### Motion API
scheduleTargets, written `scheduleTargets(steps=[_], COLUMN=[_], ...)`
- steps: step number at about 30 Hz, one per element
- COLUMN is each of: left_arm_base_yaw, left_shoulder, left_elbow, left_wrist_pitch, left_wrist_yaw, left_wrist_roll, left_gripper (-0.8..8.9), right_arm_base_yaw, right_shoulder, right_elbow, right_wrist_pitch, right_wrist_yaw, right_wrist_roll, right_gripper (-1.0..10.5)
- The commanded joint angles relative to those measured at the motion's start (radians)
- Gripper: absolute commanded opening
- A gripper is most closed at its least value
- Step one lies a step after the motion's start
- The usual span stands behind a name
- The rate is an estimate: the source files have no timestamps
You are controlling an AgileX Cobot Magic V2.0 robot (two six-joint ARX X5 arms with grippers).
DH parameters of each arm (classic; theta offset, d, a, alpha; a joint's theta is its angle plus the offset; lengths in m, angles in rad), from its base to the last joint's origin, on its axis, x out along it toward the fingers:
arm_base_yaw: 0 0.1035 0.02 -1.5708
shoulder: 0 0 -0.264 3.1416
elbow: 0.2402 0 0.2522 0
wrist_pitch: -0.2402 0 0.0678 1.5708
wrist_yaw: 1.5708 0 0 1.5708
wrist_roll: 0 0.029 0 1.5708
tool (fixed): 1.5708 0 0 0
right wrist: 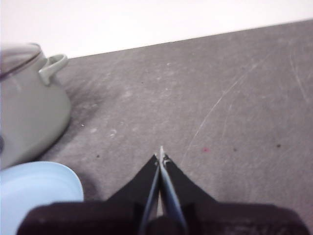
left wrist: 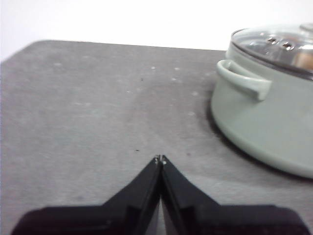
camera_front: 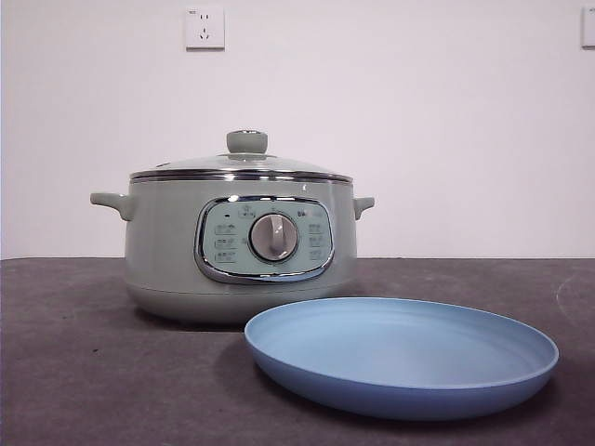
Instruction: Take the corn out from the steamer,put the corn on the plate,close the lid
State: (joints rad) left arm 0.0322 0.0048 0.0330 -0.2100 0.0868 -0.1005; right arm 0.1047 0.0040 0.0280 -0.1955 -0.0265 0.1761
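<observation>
The sage-green steamer [camera_front: 242, 243] stands at the middle of the table with its glass lid [camera_front: 244, 163] sitting on top, knob up. In front of it and to the right lies the light-blue plate [camera_front: 402, 356], with nothing on it. The corn is hidden; only a faint orange patch shows through the lid [left wrist: 281, 44] in the left wrist view. My left gripper [left wrist: 160, 159] is shut and hovers over bare table beside the steamer [left wrist: 266, 112]. My right gripper [right wrist: 160, 155] is shut too, over bare table beside the steamer [right wrist: 29, 112] and the plate [right wrist: 36, 188].
The table top [camera_front: 84, 372] is dark grey and scratched. A white wall with a power socket [camera_front: 204, 28] stands behind it.
</observation>
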Motion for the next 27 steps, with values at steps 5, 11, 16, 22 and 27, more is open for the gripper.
scheduleTargets(steps=[5,11,16,22,27], left_arm_base_yaw=[0.002,0.002,0.002,0.002,0.002], left_shoulder=[0.001,0.037,0.127,0.300,0.447], left_elbow=[0.101,0.214,0.343,0.523,0.678], left_wrist_pitch=[0.006,-0.001,-0.067,-0.154,-0.225], left_wrist_yaw=[0.028,0.062,0.171,0.337,0.455], left_wrist_roll=[-0.116,-0.166,-0.163,-0.143,-0.092], left_gripper=[-0.06,-0.06,-0.06,-0.06,-0.06], right_arm_base_yaw=[0.000,0.000,0.001,0.001,0.002], right_shoulder=[0.025,0.156,0.348,0.591,0.758], right_elbow=[0.098,0.239,0.426,0.686,0.888], right_wrist_pitch=[0.007,0.002,-0.077,-0.272,-0.444], right_wrist_yaw=[-0.002,-0.085,-0.222,-0.412,-0.526], right_wrist_roll=[0.098,0.097,0.050,-0.095,-0.233], right_gripper=[-0.1,-0.1,-0.1,-0.1,-0.1])
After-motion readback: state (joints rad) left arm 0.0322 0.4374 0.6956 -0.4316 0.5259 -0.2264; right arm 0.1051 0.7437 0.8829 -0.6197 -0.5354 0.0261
